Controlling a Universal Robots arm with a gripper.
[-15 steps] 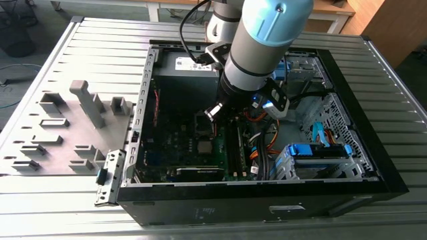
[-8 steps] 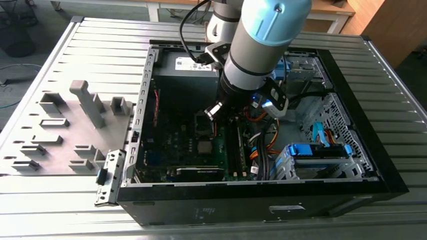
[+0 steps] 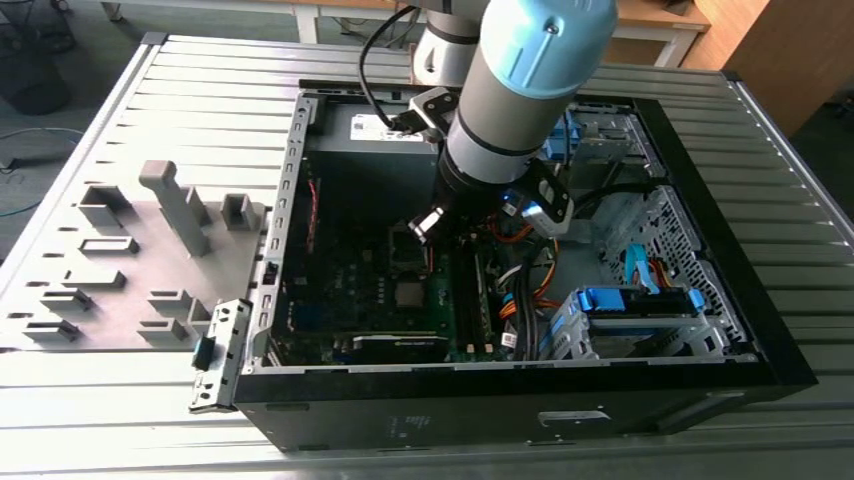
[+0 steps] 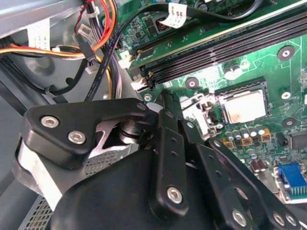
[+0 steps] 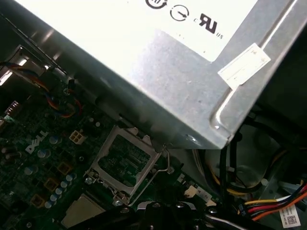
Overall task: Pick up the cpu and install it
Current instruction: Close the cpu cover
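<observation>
Cpu [image 4: 244,106] sits in the motherboard [image 4: 268,72] socket; load plate [image 5: 102,153] raised. End effector [image 4: 181,115] hovers just beside the socket; the gripper is shut and holds nothing.

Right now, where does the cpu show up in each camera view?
Exterior view: cpu on the motherboard inside the case.
Second wrist view: cpu beside the memory slots.
First wrist view: cpu beside the raised socket frame.
Shared landmark: the motherboard.

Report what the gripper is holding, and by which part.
Nothing; the cpu lies in its socket, not held.
</observation>
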